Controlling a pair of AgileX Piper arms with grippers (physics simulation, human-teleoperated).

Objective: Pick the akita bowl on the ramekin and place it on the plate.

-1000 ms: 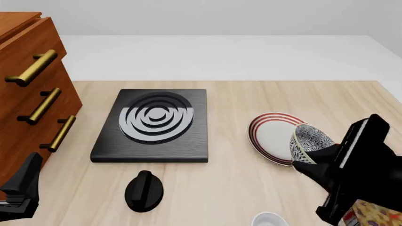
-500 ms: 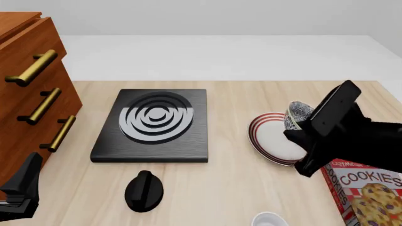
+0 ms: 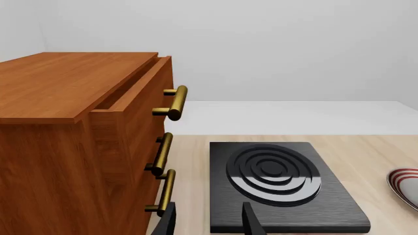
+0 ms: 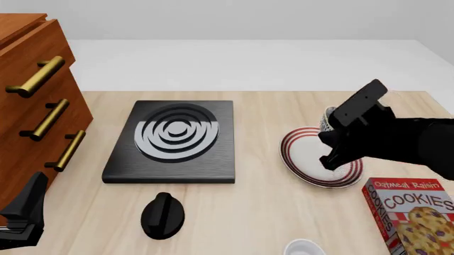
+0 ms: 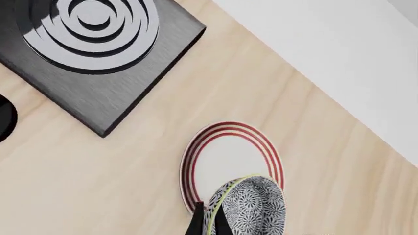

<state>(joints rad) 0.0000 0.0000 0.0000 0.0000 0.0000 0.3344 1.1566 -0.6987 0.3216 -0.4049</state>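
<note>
I see the akita bowl [image 5: 251, 205] as a small round bowl, grey overall from a dense black-and-white speckle, with a thin yellow-green line along its rim in the right wrist view. It hangs tilted above the plate [image 5: 225, 152], the right tool [image 5: 207, 221] clamped on its rim with the fingers closed tight over the edge. From the front, only a sliver of the bowl [image 4: 328, 119] peeks out beside the right arm, whose dark body covers most of it and part of the plate [image 4: 301, 151]. The plate is white with concentric red rings, lying flat on the counter [image 4: 262, 202]. The ramekin [image 4: 305, 248] sits alone at the near edge of the counter, well apart from the plate. A cookie box [image 4: 415, 215] lies just beside the plate on its near right. A black slab with grey rings [image 4: 174, 141] lies left of the plate, with a black knob [image 4: 163, 214] in front of it and a wooden drawer cabinet [image 4: 32, 106] to the slab's left. My left tool [image 3: 207, 223] rests near the cabinet, its fingers apart on nothing.
</note>
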